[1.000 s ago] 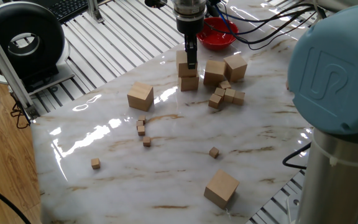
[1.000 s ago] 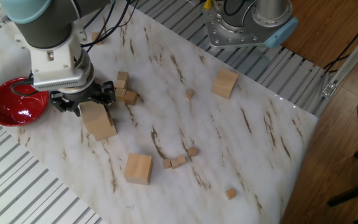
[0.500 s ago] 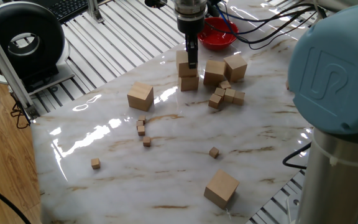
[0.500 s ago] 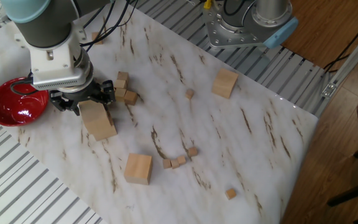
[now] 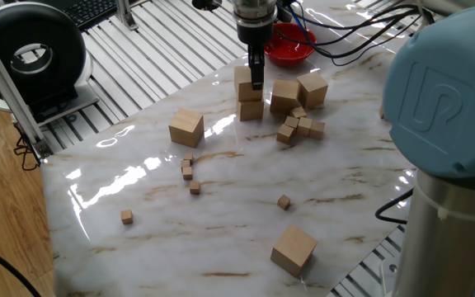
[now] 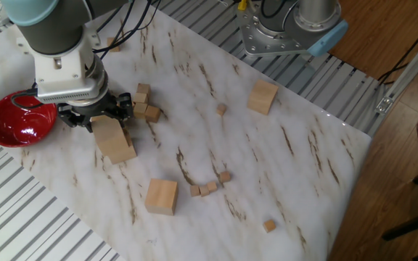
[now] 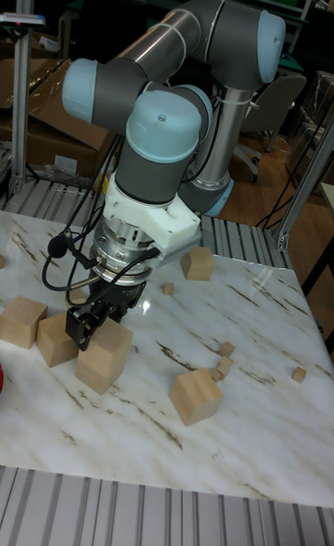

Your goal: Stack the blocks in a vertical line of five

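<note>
Blocks are scattered over the marble table (image 5: 221, 247), and only a two-high stack is built so far. Going left to right in one fixed view, a loose block (image 5: 186, 128) lies well left of the stack; next comes the stack, a top block (image 5: 246, 83) set on a bottom block (image 5: 251, 108); just right of it lie two more blocks (image 5: 284, 96) (image 5: 312, 89) close together, with a cluster of tiny cubes (image 5: 300, 127) in front of them; a sixth block (image 5: 293, 250) sits near the front edge, well apart. The gripper (image 5: 256, 76) is at the top block with its fingers to either side; whether the block is clamped or just released cannot be told from these views. The second block's placement is judged to be the step in hand. Next, a clean vertical lift off the stack is called for, then a third block, probably one of the near pair, must be fetched and set squarely on top.
</note>
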You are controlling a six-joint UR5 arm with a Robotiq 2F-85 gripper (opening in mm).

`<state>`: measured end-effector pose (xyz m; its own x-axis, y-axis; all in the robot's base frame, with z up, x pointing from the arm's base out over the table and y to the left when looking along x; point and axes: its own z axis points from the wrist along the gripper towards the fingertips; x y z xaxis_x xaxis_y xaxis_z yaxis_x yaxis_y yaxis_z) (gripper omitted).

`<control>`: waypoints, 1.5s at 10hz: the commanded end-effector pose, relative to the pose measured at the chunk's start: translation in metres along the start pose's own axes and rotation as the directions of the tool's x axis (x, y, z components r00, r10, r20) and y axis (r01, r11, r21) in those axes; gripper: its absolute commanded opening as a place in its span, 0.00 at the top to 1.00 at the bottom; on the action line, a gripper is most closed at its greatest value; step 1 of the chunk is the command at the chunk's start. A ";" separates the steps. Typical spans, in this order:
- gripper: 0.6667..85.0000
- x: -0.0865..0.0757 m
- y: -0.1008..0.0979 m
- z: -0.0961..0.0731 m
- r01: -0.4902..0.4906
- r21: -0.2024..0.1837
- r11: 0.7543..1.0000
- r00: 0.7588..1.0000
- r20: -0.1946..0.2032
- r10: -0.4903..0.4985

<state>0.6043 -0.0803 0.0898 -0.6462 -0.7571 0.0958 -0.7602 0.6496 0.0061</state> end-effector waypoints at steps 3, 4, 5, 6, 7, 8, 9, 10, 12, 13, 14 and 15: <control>0.32 0.001 0.004 -0.001 -0.016 -0.019 1.000 1.000 0.006 0.016; 0.32 0.001 0.005 -0.001 -0.016 -0.020 1.000 1.000 0.008 0.016; 0.32 0.003 0.005 -0.001 -0.015 -0.022 1.000 1.000 0.007 0.015; 0.32 0.003 0.005 -0.001 -0.015 -0.022 1.000 1.000 0.007 0.015; 0.32 0.002 0.006 -0.001 -0.014 -0.026 1.000 1.000 0.011 0.014; 0.32 0.003 0.006 -0.001 -0.016 -0.028 0.999 1.000 0.009 0.016; 0.32 0.004 0.007 -0.001 -0.016 -0.029 0.999 1.000 0.008 0.016; 0.32 0.002 0.008 -0.001 -0.015 -0.034 0.999 1.000 0.014 0.015; 0.32 0.000 0.009 -0.002 -0.016 -0.038 0.999 1.000 0.021 0.017; 0.32 -0.001 0.007 -0.002 -0.013 -0.031 0.999 1.000 0.027 0.014; 0.32 -0.003 0.006 -0.002 -0.010 -0.028 1.000 0.999 0.033 0.011; 0.30 -0.004 0.006 -0.002 -0.004 -0.025 1.000 0.999 0.036 0.004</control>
<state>0.5992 -0.0769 0.0903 -0.6520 -0.7540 0.0801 -0.7545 0.6556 0.0298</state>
